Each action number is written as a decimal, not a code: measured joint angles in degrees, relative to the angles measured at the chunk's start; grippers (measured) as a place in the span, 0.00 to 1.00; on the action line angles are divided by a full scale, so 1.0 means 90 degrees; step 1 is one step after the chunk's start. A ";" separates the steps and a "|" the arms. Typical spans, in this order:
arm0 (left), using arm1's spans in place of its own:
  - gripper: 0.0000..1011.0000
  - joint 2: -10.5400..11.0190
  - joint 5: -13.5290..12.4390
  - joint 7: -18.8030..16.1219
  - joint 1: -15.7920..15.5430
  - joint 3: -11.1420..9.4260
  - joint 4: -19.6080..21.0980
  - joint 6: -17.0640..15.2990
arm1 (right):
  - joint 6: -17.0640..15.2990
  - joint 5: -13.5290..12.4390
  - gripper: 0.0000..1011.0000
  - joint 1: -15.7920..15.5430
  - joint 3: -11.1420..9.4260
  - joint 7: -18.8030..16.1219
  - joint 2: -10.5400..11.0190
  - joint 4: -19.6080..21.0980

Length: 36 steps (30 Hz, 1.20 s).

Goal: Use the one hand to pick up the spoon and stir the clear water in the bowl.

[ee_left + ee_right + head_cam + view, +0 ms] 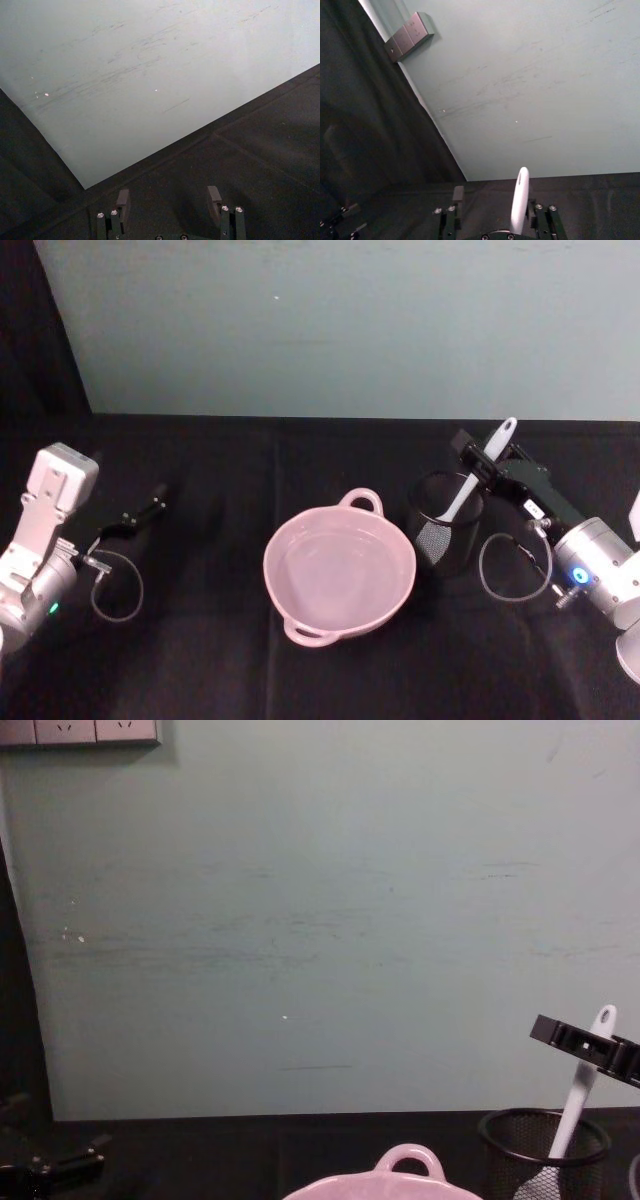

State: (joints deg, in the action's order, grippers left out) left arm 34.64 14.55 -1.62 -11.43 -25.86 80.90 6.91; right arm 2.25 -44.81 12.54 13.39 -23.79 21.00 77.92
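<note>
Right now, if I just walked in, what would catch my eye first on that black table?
The pale pink bowl at the middle of the black table, with clear water in it. Just to its right, the right pincer is open around the handle of a white spoon whose head sits in a black mesh cup. The left pincer rests open at the far left.

One pink bowl (339, 576), one white spoon (478, 475), one black wire-mesh cup (447, 522), two robot grippers: left gripper (146, 511), right gripper (478, 459). Two loop handles sit on the bowl's rim. One wall socket plate (409, 36).
</note>
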 joint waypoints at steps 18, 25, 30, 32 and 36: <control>0.99 0.0000 0.0000 0.0000 0.0000 0.0000 0.0000 0.0000 | 0.0001 0.0000 0.99 0.0000 0.0000 0.0008 0.0000 0.0004; 0.99 0.0000 0.0000 0.0000 0.0000 0.0000 0.0000 0.0000 | 0.0001 0.0001 0.99 0.0000 0.0000 0.0007 0.0000 0.0004; 0.99 0.0000 0.0000 0.0000 0.0000 0.0000 0.0000 0.0000 | 0.0004 0.0162 0.99 -0.0004 0.0020 0.0137 0.0050 0.0025; 0.99 0.0000 0.0000 0.0000 0.0000 0.0000 0.0000 0.0000 | 0.0023 0.0266 0.99 -0.0010 0.0012 0.0228 0.0066 0.0027; 0.99 0.0000 0.0000 0.0000 0.0000 0.0000 0.0000 0.0000 | 0.0059 0.0471 0.99 -0.0012 -0.0007 0.0357 0.0096 0.0028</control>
State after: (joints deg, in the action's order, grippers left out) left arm 34.65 14.55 -1.62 -11.43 -25.86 80.90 6.91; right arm 2.78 -40.58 12.44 13.32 -20.57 21.87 78.17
